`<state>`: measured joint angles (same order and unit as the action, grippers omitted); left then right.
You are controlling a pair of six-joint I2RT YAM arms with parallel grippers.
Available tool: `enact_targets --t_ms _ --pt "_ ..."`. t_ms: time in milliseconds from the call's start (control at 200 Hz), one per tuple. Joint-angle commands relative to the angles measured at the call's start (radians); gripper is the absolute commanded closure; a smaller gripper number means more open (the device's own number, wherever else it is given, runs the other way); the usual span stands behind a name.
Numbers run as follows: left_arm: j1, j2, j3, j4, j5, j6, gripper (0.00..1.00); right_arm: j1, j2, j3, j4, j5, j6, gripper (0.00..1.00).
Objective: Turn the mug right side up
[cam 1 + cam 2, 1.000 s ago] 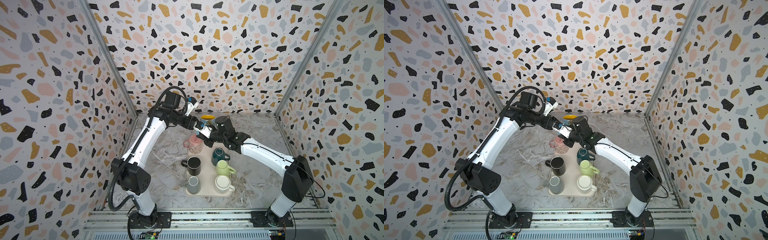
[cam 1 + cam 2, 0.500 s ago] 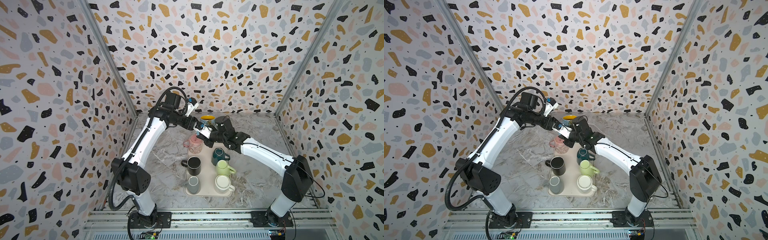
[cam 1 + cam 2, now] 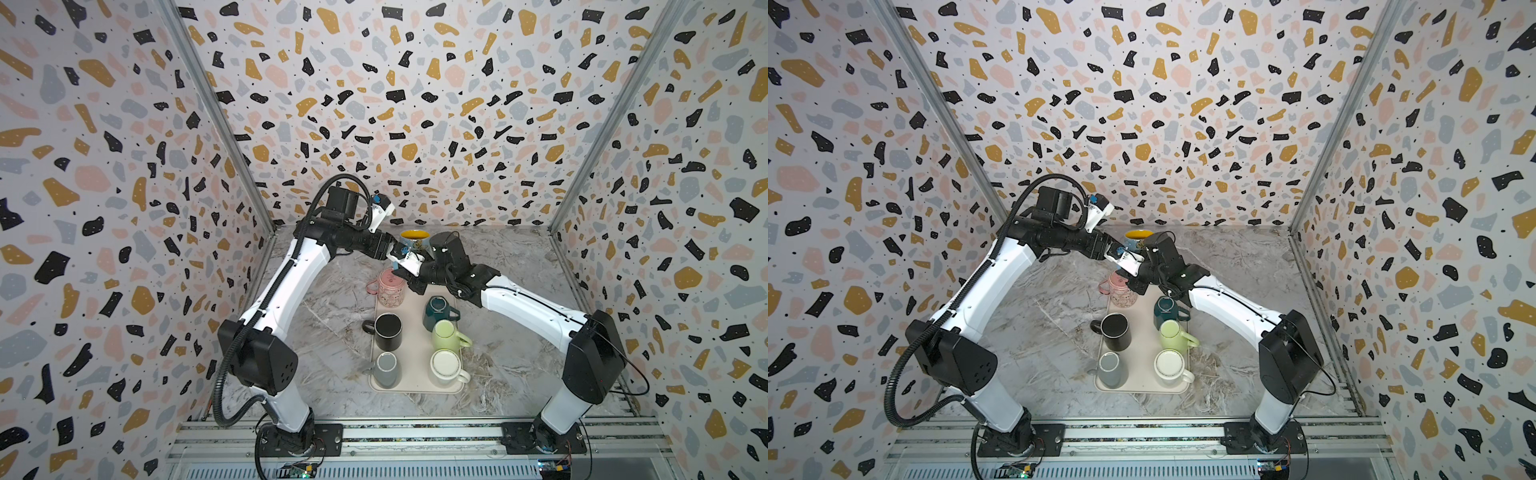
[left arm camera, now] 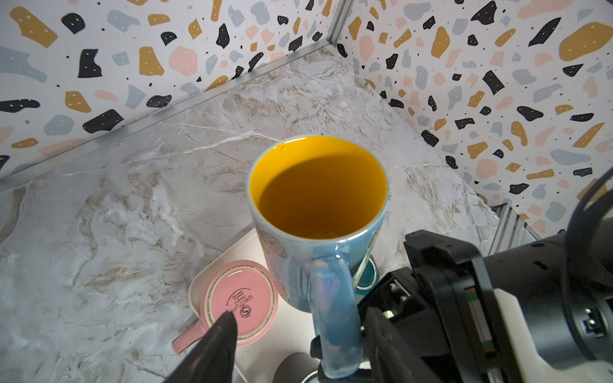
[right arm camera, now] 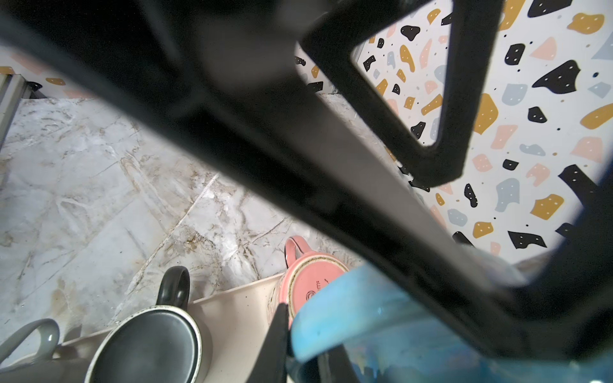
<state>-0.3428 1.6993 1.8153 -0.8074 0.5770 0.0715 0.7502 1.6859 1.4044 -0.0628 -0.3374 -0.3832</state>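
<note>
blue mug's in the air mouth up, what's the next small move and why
Probably close the left pincer on the blue mug's handle while the right pincer holds the mug still. The mug is already mouth up, hanging above the tray in the right pincer's grip. The left pincer stands open astride the handle, not gripping.
</note>
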Motion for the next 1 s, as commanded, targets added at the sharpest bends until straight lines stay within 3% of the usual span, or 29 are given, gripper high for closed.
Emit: enact_targets --t_ms 0,691,996 --pt "-0.054 -0.035 -0.027 0.025 0.119 -0.040 0.38 0.025 -0.067 0.030 0.230 -0.021 0.016 1.00" --pt "-0.098 -0.030 -0.045 -0.020 0.038 -0.050 0.41 0.020 -0.082 0.045 0.225 -0.058 0.026 1.00" --pt "-0.107 -0.035 -0.071 0.005 0.014 -0.083 0.43 -0.001 -0.104 0.042 0.260 -0.116 0.087 1.00"
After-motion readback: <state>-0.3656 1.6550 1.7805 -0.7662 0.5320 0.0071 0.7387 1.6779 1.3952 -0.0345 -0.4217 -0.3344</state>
